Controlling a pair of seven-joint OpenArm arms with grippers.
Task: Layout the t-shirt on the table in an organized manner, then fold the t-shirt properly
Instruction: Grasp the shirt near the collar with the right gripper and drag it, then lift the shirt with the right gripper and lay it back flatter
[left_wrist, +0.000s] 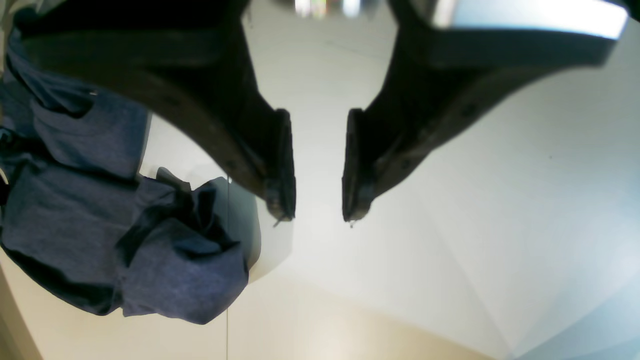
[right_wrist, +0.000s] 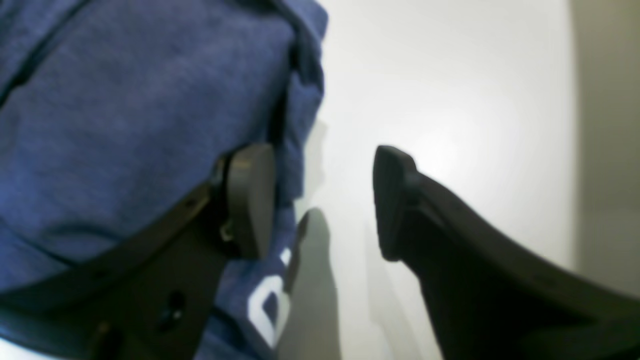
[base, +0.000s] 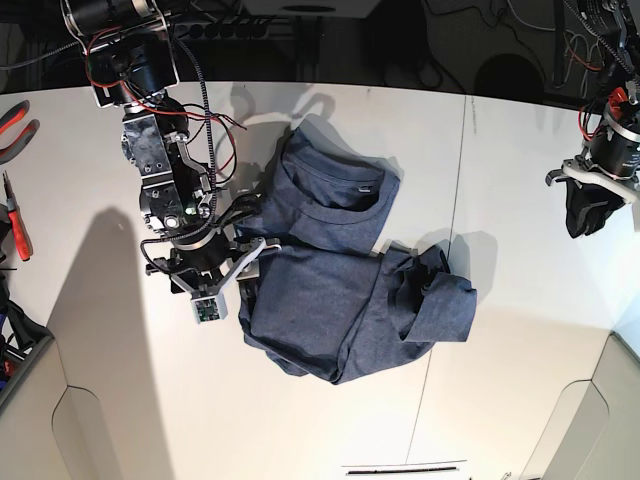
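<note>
The navy-blue t-shirt (base: 340, 290) lies crumpled in the middle of the white table (base: 330, 420), collar toward the far side and one part bunched at its right (base: 440, 295). My right gripper (base: 240, 262) stands open at the shirt's left edge. In the right wrist view one of its fingers (right_wrist: 250, 200) is over the blue cloth (right_wrist: 125, 115) with white lettering (right_wrist: 270, 310), the other over bare table. My left gripper (base: 585, 215) hangs open at the far right, apart from the shirt. Between its fingertips (left_wrist: 320, 215) is only white table, with the shirt (left_wrist: 100, 215) off to the left.
Red-handled pliers (base: 18, 120) and other tools lie along the table's left edge. Cables and a power strip (base: 250, 25) run behind the far edge. A thin seam (base: 455, 180) crosses the table right of the shirt. Grey panels (base: 600, 420) cut in at both near corners.
</note>
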